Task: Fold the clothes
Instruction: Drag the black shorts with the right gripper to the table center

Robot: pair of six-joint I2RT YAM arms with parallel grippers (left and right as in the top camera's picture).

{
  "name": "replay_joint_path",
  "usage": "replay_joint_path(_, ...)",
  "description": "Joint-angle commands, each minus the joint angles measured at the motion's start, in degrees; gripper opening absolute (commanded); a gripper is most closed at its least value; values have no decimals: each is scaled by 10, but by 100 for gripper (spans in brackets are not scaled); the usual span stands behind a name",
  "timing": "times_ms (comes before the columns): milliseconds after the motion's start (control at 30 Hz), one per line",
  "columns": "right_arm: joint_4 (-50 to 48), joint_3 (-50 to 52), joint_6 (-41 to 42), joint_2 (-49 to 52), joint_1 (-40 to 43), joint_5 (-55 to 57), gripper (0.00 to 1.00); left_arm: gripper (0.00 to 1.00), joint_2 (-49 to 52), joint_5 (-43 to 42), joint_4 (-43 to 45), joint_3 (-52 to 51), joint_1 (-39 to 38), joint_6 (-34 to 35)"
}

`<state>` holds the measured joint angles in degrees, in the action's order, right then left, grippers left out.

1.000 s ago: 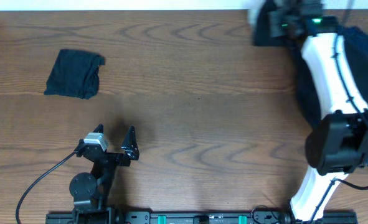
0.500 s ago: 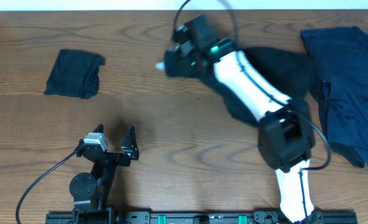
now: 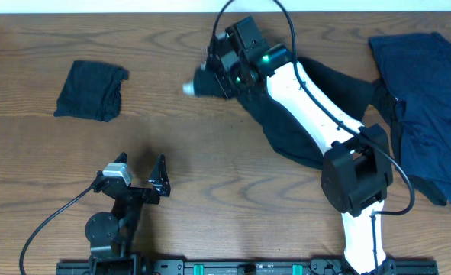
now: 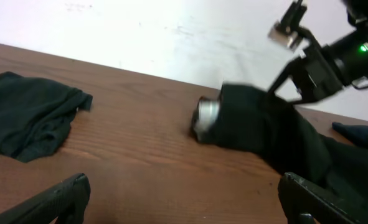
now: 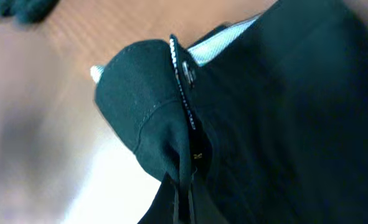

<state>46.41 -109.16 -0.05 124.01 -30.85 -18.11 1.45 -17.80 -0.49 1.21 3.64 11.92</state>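
Right end effector point(image 3: 214, 76), clenched on an edge of the large black fabric garment point(image 3: 275, 126), hangs over the brown wooden surface point(image 3: 210, 198); the cloth stretches rightward behind it. Left end effector point(image 3: 140, 173), released, stands well apart.

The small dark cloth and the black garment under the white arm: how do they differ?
The small dark cloth is a compact bundle; the black garment sprawls wider. The small dark cloth lies untouched; the right gripper pinches the black garment. Both are dark fabric.
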Motion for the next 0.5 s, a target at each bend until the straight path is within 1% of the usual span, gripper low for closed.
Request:
replay_joint_path(0,39,-7,9,-18,-17,-107,1,98,-1,-6,-22,-9,-2,-7)
replay_joint_path(67,67,-4,9,-18,-31,-106,3,98,-1,-6,-22,-9,-2,-7)
replay_joint_path(100,77,-2,9,-18,-38,-103,17,98,-1,-6,-21,-9,-2,-7)
replay_joint_path(133,85,-1,9,-18,-44,-96,36,98,-1,-6,-21,-9,-2,-7)
replay_joint_path(200,89,2,8,-18,-57,-83,54,98,-1,-6,-22,-9,-2,-7)
replay_joint_path(233,88,2,5,-18,-62,-80,60,98,-1,-6,-21,-9,-2,-7)
replay_joint_path(267,85,2,-4,-18,-66,-80,63,98,-1,-6,-21,-9,-2,-7)
replay_joint_path(333,84,-3,-18,-22,-66,-80,64,98,-1,-6,-21,-9,-2,-7)
replay_joint_path(467,86,-28,-25,-47,-34,-39,68,98,-1,-6,-22,-9,-2,-7)
